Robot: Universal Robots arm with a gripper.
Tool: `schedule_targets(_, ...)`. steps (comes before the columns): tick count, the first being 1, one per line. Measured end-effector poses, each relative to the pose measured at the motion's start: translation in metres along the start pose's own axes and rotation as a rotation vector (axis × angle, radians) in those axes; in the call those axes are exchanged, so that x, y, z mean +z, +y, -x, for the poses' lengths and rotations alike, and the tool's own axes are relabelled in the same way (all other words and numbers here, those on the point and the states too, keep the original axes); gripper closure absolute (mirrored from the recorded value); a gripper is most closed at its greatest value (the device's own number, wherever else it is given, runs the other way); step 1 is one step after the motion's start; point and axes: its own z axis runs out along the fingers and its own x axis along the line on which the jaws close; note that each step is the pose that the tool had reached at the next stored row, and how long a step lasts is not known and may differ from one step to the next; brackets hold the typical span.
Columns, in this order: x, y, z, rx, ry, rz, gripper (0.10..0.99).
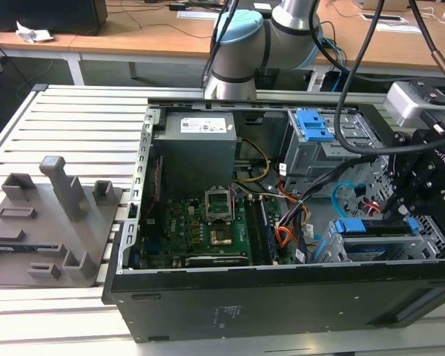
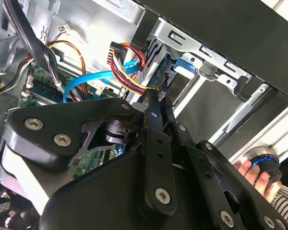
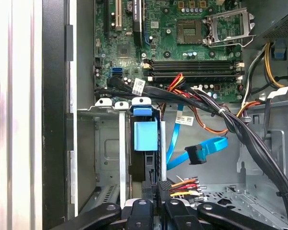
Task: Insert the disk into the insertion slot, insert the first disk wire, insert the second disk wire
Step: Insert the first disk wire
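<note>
A slotted aluminium desk (image 1: 67, 119) carries an open black computer case (image 1: 282, 300), wooden desks (image 1: 133, 37) stand behind, the fingers (image 2: 153, 110) are closed on the red-yellow-black wire (image 3: 185, 184), the disk (image 3: 145, 136) sits just ahead of them in the insertion slot (image 3: 105, 153), and a loose blue cable (image 3: 201, 151) lies beside them.

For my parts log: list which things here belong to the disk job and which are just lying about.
Job: disk in the insertion slot; multicoloured wire bundle held in the jaws; loose blue cable; gripper.
Lying about: motherboard, power supply, grey fixture tray, a person's hand.
</note>
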Motion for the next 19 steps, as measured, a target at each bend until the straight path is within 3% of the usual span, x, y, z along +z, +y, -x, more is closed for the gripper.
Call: schedule_targets(19, 0.0063, -0.0059, -0.0005, 0.000, -0.0001, 0.000, 0.925)
